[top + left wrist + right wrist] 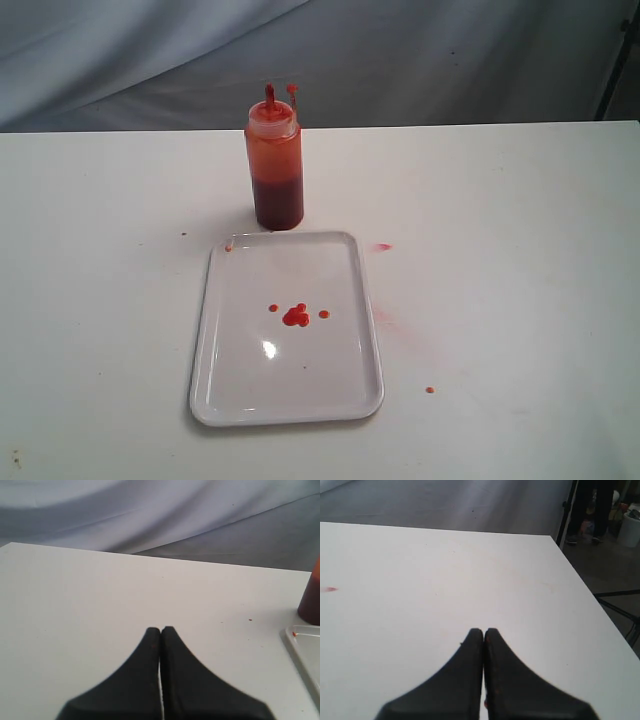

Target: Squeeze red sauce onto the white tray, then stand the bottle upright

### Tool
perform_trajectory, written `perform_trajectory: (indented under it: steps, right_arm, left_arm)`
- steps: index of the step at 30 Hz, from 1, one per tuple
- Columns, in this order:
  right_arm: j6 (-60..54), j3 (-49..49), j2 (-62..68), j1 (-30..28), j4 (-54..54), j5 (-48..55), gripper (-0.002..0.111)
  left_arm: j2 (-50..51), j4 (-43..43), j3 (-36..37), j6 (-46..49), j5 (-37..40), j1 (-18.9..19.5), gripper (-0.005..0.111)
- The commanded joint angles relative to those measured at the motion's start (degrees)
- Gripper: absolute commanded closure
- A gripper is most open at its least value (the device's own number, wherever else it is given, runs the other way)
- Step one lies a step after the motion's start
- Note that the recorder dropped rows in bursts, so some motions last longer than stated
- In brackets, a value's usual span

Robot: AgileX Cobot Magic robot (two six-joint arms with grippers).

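The bottle [276,165] stood upright on the table [520,250] just beyond the far rim of the white tray [230,390], whose middle carried small blobs of red sauce [295,316]. The left gripper [161,630] and right gripper [484,631] each hung over bare tabletop, jaws pressed together on nothing. Both steps looked complete, so the remaining risk was judged to be a stray arm sweep clipping the tall, narrow bottle and spilling sauce from its apparently uncapped nozzle.

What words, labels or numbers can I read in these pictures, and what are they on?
None: no word, number or sign is readable in any view.
The bottle shows no label; the white tray and the table are plain.
The floor clutter in the right wrist view is too blurred to read.
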Motion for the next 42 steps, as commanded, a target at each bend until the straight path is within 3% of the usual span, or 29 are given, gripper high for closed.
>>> perform_trajectory:
  steps: [1,19,42]
  right_arm:
    - [-0.48,0.17,-0.15,-0.36,-0.43,0.35,0.108]
    - [-1.86,0.17,-4.45,8.98,-0.64,4.08,0.108]
    - [-1.86,0.17,-4.45,6.50,-0.64,4.08,0.108]
  left_arm:
    - [-0.29,-0.03,0.31,-0.33,-0.38,0.13,0.107]
    - [-0.29,-0.03,0.31,-0.33,-0.38,0.13,0.107]
    - [-0.29,-0.03,0.31,-0.33,-0.38,0.13,0.107]
